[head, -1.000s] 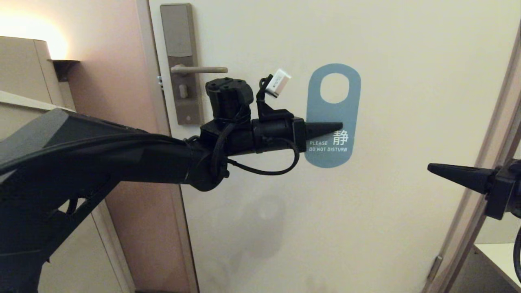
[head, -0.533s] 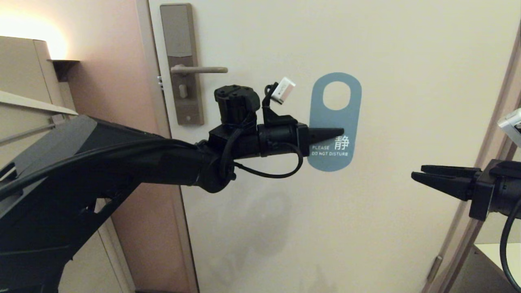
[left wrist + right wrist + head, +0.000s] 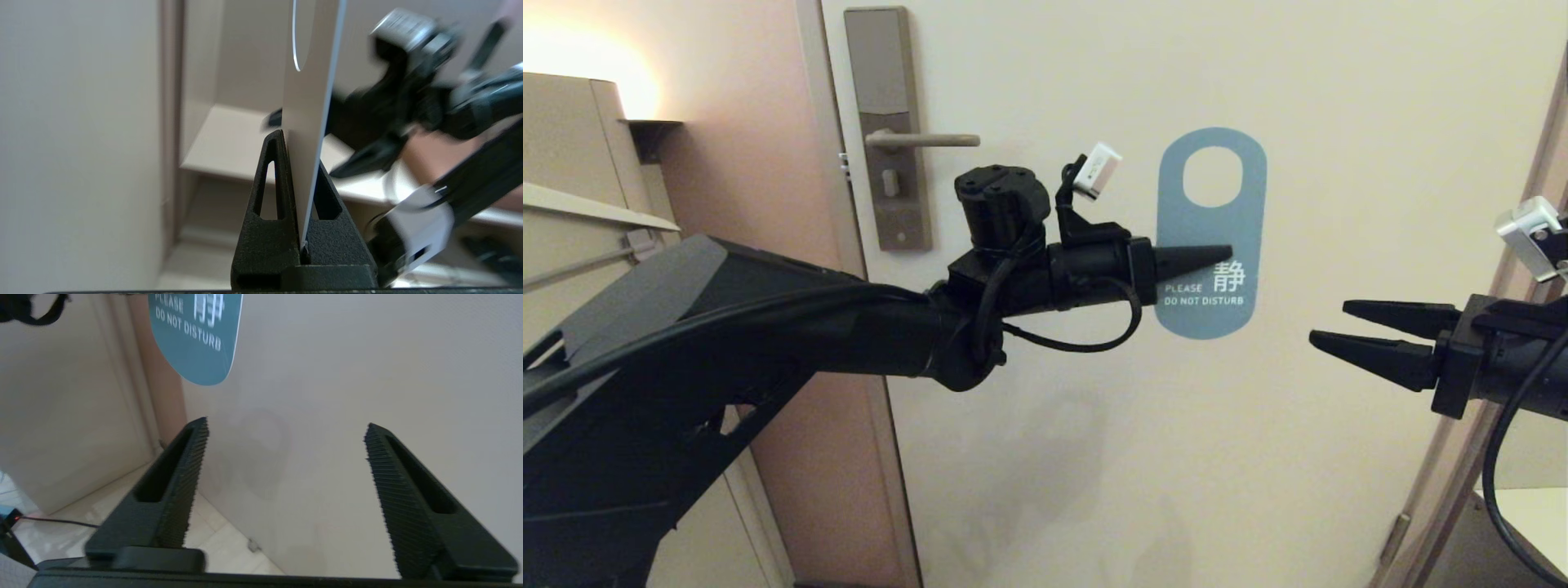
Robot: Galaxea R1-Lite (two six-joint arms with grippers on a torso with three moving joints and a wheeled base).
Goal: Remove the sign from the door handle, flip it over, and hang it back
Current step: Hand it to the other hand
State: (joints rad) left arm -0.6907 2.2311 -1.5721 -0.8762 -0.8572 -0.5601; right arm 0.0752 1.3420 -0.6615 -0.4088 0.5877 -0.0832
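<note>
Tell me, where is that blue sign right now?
In the head view the sign is off the door handle, held up before the door by the left claw, right of the handle.

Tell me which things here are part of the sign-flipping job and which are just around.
Part of the job:
- the sign, blue side facing the head camera, held off the handle
- the door handle, bare
- left gripper, shut on the sign
- right gripper, open, beside the sign, apart from it

Just around:
- the door
- wall lamp glow
</note>
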